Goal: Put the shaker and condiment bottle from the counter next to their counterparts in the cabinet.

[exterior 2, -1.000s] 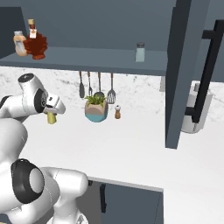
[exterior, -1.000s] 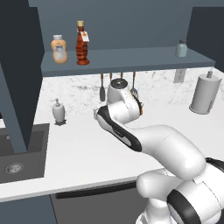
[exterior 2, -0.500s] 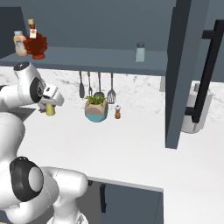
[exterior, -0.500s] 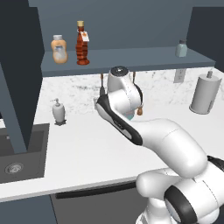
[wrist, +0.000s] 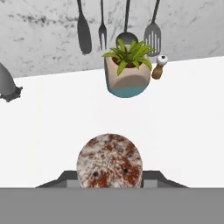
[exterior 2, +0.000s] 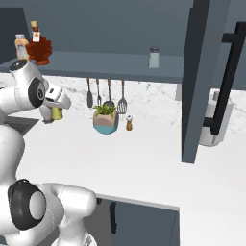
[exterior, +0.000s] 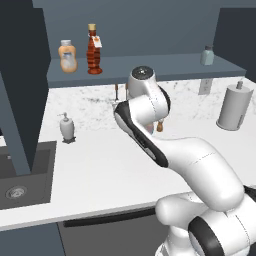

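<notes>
The robot's hand (exterior 2: 56, 109) is hanging above the white table (exterior: 100, 170), closed tight on the small yellow-olive cylinder shaker (exterior 2: 57, 113). In the hand view the shaker's round speckled brown-and-white top (wrist: 109, 162) is sitting between the two dark fingers at the bottom, with bare table surface beyond it. In the right base view the shaker is showing just below the white wrist, clear of the table and well out from the back wall.

The tall slim dark red-brown ribbed bottle with a tan cap (exterior: 93, 50) is standing upright on the open shelf of the dark blue-grey wall cabinet (exterior: 150, 67), near the shelf's left end. Just beside it, to its left, the squat orange bottle with a pale label (exterior: 67, 56) is standing upright too; the two look close but not touching. Well apart from them, near the shelf's right end, the small pale grey-green shaker with a grey cap (exterior 2: 153, 57) is standing alone.

Along the table's back edge, a small potted green plant in a tan and teal pot (wrist: 127, 72) is standing below a row of dark hanging utensils (wrist: 103, 26), with a tiny brown pepper mill (wrist: 158, 66) just beside the pot.
</notes>
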Available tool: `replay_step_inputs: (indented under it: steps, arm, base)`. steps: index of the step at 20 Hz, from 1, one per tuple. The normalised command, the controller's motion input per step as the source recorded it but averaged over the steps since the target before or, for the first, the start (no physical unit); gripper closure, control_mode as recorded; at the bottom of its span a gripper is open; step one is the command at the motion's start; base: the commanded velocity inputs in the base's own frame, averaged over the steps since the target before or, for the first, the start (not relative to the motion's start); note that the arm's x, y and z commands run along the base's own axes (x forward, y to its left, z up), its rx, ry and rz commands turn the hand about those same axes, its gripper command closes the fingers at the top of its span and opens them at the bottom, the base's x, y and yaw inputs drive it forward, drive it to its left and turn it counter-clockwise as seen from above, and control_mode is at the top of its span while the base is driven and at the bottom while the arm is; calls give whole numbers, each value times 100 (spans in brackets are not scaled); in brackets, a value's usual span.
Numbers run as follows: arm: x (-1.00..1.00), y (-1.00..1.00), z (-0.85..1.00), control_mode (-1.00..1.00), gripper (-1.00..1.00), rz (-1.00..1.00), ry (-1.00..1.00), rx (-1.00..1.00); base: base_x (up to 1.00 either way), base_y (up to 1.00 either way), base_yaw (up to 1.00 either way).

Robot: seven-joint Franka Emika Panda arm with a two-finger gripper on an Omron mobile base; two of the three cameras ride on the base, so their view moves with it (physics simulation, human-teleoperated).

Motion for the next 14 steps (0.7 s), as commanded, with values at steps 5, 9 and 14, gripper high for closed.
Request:
replay_step_inputs:
  steps: [5,9,14]
  arm:
    - [-20,-35,1,-100,100,0,-29,-8]
    - [-8,-36,9,-100,100,0,-31,-4]
    - [0,-37,40,-100,100,-3,-14,2]
  base:
    - [0,0,0]
    - [0,0,0]
    - [0,0,0]
